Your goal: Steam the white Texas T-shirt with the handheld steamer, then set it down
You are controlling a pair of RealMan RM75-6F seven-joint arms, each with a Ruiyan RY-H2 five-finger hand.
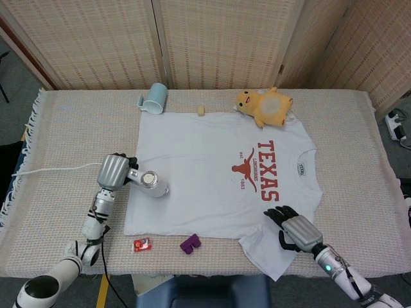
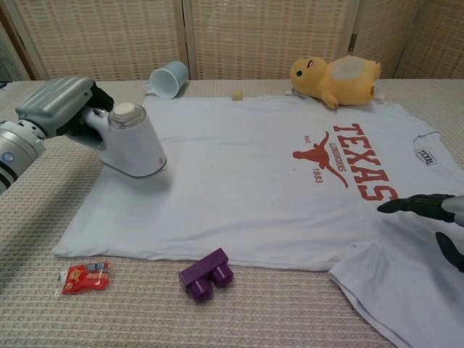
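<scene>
One white Texas T-shirt spread flat mid-table. One handheld steamer on its left edge, grasped by left robot hand. Right robot hand released, fingers spread, resting on near-right sleeve. One mug, one plush toy along far edge.

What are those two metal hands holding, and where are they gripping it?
The left hand grips the white steamer by its handle, at the rear. The right hand holds nothing; its fingers are spread over the T-shirt.
</scene>
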